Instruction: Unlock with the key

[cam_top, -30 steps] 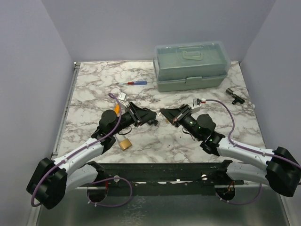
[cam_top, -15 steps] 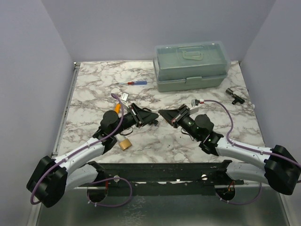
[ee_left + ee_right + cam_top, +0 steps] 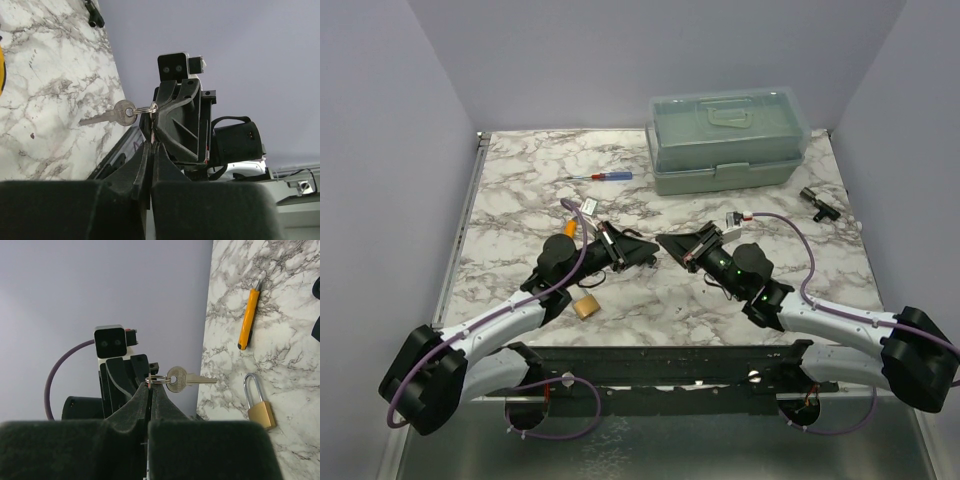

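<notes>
Silver-grey, light and stiff, the key (image 3: 176,379) looked slippery, best pinched at its bow; the right gripper (image 3: 150,386) clamped its ring (image 3: 158,378), the left gripper (image 3: 151,146) sat almost closed, hold unclear.

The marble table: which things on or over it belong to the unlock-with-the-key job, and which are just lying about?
For the job:
- key
- brass padlock

Just lying about:
- green toolbox
- red-and-blue screwdriver
- yellow-handled tool
- small black object
</notes>
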